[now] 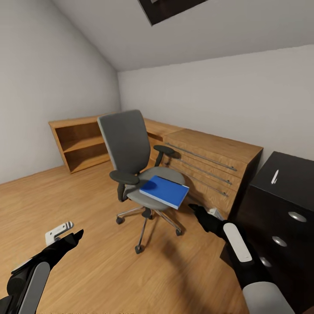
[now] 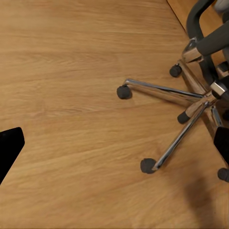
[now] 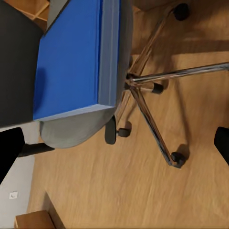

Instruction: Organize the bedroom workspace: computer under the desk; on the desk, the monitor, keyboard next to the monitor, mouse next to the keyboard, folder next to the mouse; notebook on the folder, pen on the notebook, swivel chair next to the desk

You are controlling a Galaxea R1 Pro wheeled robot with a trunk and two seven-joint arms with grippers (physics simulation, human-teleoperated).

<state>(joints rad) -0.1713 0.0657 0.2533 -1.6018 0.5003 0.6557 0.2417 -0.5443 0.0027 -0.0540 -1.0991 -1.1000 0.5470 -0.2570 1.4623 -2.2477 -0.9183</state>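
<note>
Folder [image 1: 165, 191] on chair [image 1: 131, 150] seat, both hands empty.
Right hand [image 1: 198, 212] hovers released just beside the folder's near corner, apart from it; left hand [image 1: 75, 237], also spread, hangs well off over bare floor [image 1: 96, 261]. Black drawer cabinet [image 1: 283, 192] lies right of the right hand.

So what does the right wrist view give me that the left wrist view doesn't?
Right wrist only: the blue folder lying on the chair's grey seat, overhanging its edge, plus a strip of wall with a socket. Left wrist only: a black armrest from underneath. Both share the chrome chair base on castors, the wood floor, and dark fingertips set wide apart at the picture's edges, so each hand looks open with nothing between.
</note>
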